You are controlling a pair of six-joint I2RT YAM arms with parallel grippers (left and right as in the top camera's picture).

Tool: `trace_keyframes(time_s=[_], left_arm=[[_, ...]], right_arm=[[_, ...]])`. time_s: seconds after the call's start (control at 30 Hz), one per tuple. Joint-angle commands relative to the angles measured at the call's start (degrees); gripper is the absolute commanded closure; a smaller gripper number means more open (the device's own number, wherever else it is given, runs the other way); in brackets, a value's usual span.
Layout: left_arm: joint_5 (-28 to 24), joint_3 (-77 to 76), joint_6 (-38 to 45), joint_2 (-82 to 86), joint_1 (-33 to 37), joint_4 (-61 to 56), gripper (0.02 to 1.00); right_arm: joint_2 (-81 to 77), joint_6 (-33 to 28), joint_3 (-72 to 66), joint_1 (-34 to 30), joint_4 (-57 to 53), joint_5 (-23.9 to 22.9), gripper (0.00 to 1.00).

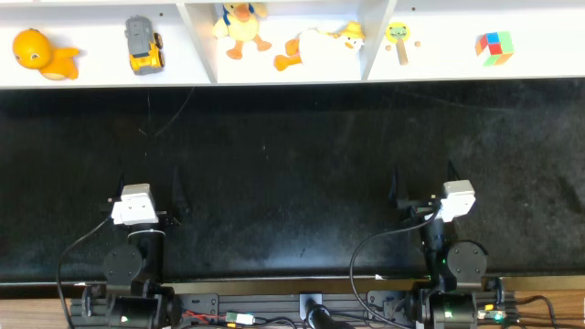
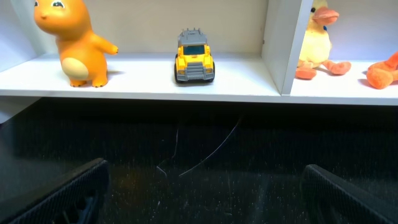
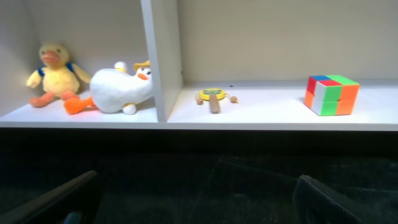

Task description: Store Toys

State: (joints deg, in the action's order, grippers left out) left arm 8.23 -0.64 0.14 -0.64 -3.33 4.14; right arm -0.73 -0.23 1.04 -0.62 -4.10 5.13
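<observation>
- Toys: six, all on the white shelf [image 1: 274, 75], two per compartment;
- one orange figure [image 1: 44, 53]; one yellow truck [image 1: 143, 46];
- one yellow duck [image 1: 241, 26]; one white duck [image 1: 315, 46], lying down;
- one rattle [image 1: 399, 38]; one multicoloured cube [image 1: 494, 47];
- left gripper [image 2: 199, 199] and right gripper [image 3: 196, 202], fingers spread, empty.

A black mat [image 1: 292, 164] covers the work surface from side to side. Thin pale scratches [image 1: 169, 119] lie apart on the far left part of the mat. Fine pale specks are scattered over the mat. A wooden strip [image 1: 548, 302] runs along the near edge of the mat. Loose cables [image 1: 228, 317] lie along this strip near its middle.
</observation>
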Motion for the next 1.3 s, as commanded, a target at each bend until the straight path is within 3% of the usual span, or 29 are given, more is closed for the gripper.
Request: trace_keyframes(time_s=[0.03, 1.3], left_arm=[[0.42, 0.20, 0.68, 0.48, 0.22, 0.02, 0.020], [0.42, 0.20, 0.68, 0.48, 0.22, 0.02, 0.020]], right_arm=[[0.57, 0.26, -0.79, -1.73, 0.17, 0.35, 0.005], [0.52, 0.26, -0.76, -2.51, 0.17, 0.39, 0.007]])
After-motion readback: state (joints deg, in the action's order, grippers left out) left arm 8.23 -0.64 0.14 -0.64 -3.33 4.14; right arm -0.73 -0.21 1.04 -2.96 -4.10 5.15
